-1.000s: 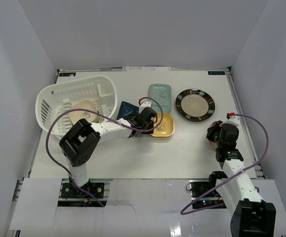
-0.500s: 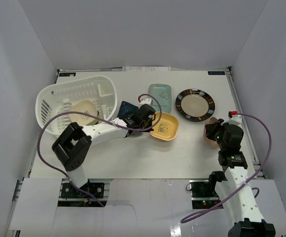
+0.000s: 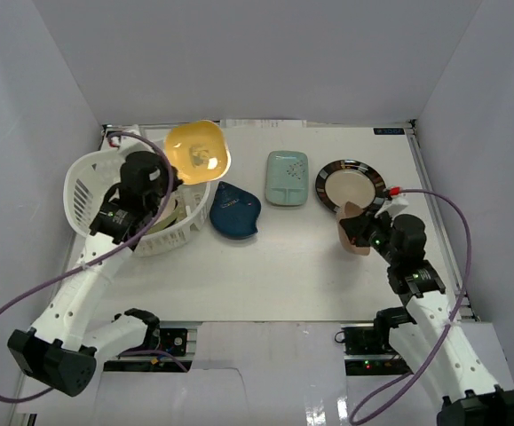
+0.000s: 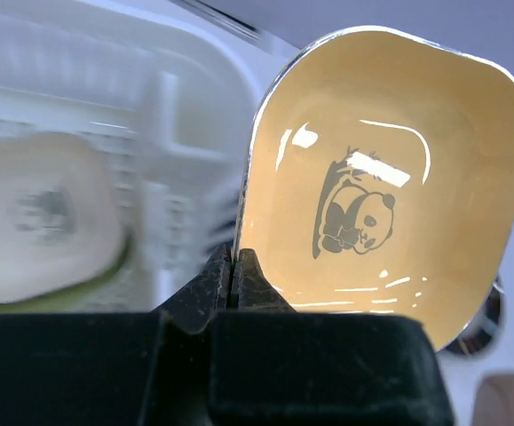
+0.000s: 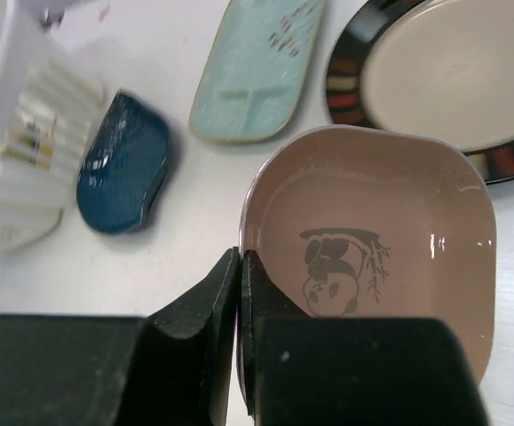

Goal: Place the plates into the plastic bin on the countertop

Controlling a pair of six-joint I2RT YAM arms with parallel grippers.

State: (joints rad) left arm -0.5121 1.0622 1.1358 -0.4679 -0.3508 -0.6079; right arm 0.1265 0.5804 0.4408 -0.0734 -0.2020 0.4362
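My left gripper (image 3: 170, 173) is shut on the rim of a yellow panda plate (image 3: 198, 152), (image 4: 390, 177) and holds it tilted in the air over the far right end of the white plastic bin (image 3: 88, 182). A pale plate (image 4: 39, 217) lies inside the bin. My right gripper (image 3: 360, 232) is shut on the rim of a brown panda plate (image 3: 353, 227), (image 5: 372, 240) and holds it above the table at the right. On the countertop lie the dark blue leaf plate (image 3: 233, 210), the pale teal rectangular plate (image 3: 287, 177) and the round black-rimmed beige plate (image 3: 350, 185).
White walls close in the countertop (image 3: 274, 266) on the left, back and right. Purple cables loop from both arms near the front edge. The bin's white ribs (image 5: 26, 146) show at the left of the right wrist view.
My left gripper has lifted the yellow plate off the table and carried it left and back, over the bin. My right gripper has raised the brown plate and moved it left.
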